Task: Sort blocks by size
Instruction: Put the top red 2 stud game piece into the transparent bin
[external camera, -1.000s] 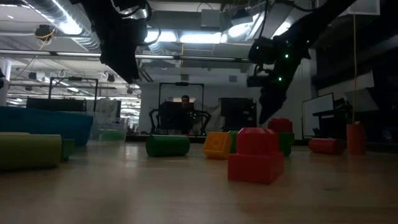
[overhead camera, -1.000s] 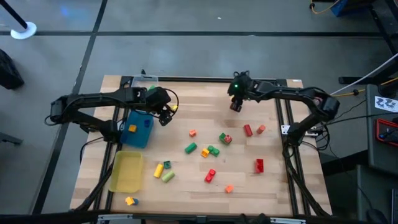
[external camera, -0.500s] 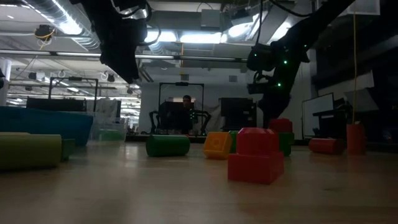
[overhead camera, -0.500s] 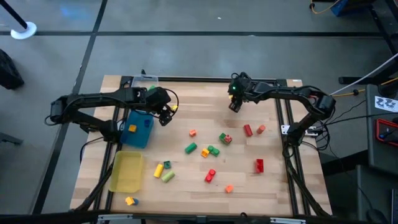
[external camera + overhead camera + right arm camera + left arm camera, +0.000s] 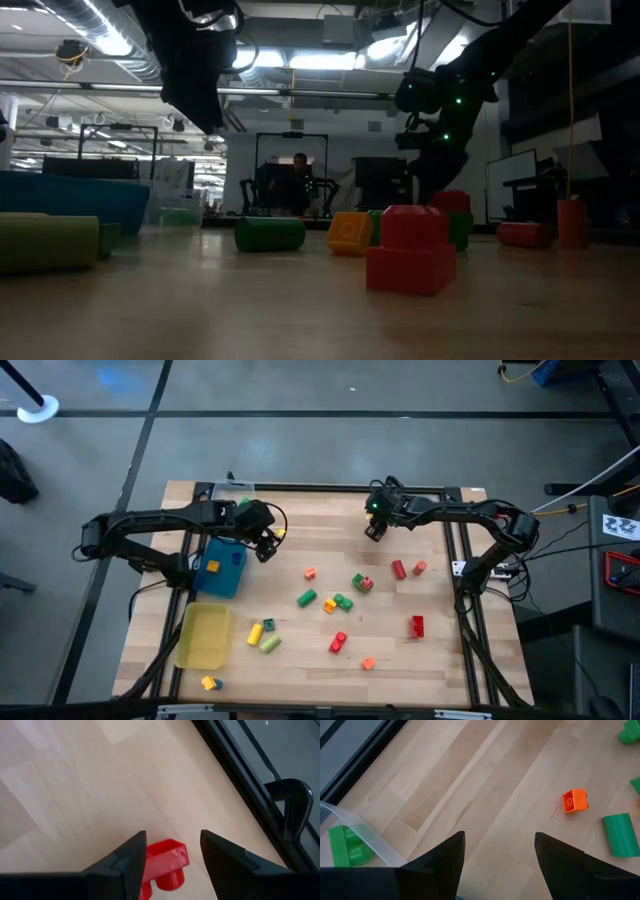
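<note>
The right pincer (image 5: 374, 530) hovers part open above a red brick (image 5: 165, 865) on the table; the left pincer (image 5: 268, 550) waits open beside the blue tray (image 5: 222, 582); other blocks (image 5: 340, 602) lie scattered mid-table.

A blue tray (image 5: 226, 576) sits beside a yellow tray (image 5: 203, 639).

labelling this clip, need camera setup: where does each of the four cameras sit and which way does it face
High: overhead, straight down on the table, both arms.
Low: table height, level across; arms enter from above.
Left wrist: past the open left gripper at an orange block.
Right wrist: right gripper part open above a red block.
Shared: the orange block also shows from overhead.
</note>
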Robot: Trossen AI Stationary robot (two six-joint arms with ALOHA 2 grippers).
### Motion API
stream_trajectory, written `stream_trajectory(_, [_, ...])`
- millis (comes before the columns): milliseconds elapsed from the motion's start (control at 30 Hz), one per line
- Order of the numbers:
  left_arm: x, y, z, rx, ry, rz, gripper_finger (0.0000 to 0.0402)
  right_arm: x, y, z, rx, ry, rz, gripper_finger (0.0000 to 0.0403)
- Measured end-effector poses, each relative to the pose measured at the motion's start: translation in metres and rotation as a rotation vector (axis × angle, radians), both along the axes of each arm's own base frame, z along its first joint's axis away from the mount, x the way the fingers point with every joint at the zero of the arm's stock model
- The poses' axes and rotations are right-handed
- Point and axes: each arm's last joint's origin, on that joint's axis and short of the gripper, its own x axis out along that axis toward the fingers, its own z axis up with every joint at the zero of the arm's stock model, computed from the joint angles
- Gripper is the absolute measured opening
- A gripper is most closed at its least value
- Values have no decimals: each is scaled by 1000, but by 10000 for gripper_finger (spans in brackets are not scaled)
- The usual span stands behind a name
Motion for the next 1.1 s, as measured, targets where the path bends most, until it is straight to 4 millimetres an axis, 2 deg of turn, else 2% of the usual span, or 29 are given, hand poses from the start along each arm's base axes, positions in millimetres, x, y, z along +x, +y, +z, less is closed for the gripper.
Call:
stream_trajectory(433, [0,0,0,2,1,-3,223,9,21,0,-88,34,-52,188])
stream_trajectory(633, [0,0,0,13,9,-24,223,11,25,0,-99,27,-76,188])
stream_trajectory(967, [0,0,0,13,10,-25,223,18,24,-33,-46,112,-89,188])
stream_trajectory(1100, [0,0,0,13,10,-25,223,18,24,-39,-51,138,-97,188])
